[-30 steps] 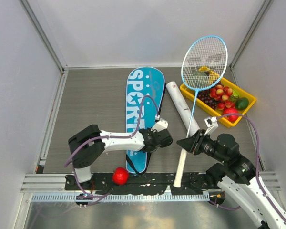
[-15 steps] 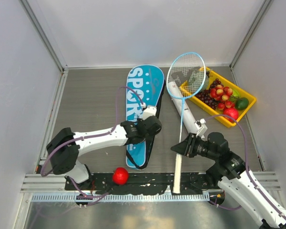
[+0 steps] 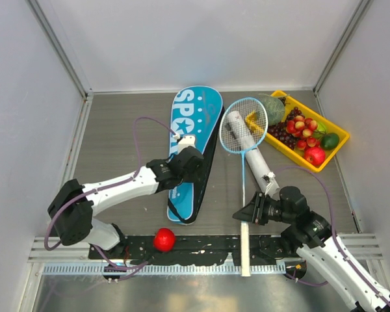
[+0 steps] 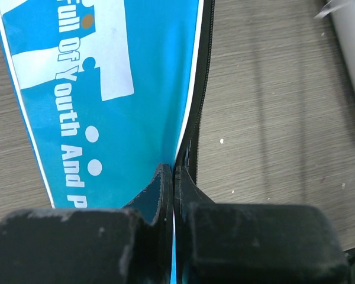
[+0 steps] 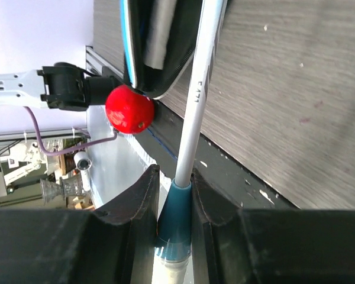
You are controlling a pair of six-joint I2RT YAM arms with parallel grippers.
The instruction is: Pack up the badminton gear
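The racket (image 3: 243, 179) is held up lengthwise, its head hovering over the white tube (image 3: 260, 168) just beside the yellow tray (image 3: 330, 153) of fruit, its white handle poking out past the near rail. The right gripper (image 5: 174, 177) has its jaws pinching the teal collar where shaft meets handle. To its left lies the blue cover (image 3: 192, 130), wide end away from the arms, and the left gripper (image 4: 173, 177) has its jaws pressed together on the cover's dark zipped edge, the side facing the racket.

To my eye the step is feeding the racket into that seam. It calls for the left arm to lift the flap high enough to make a real mouth, and for the right to bring the head away from the tube and in sideways, flat and low, so the frame does not catch the zip. A pale shaft inside the opening may be another racket, though the wrist view is too tight to be sure.

The red ball (image 3: 163, 239) sits by the cover's narrow end. The surface (image 3: 117, 143) is grey and wood-grained, closed in by plain white walls
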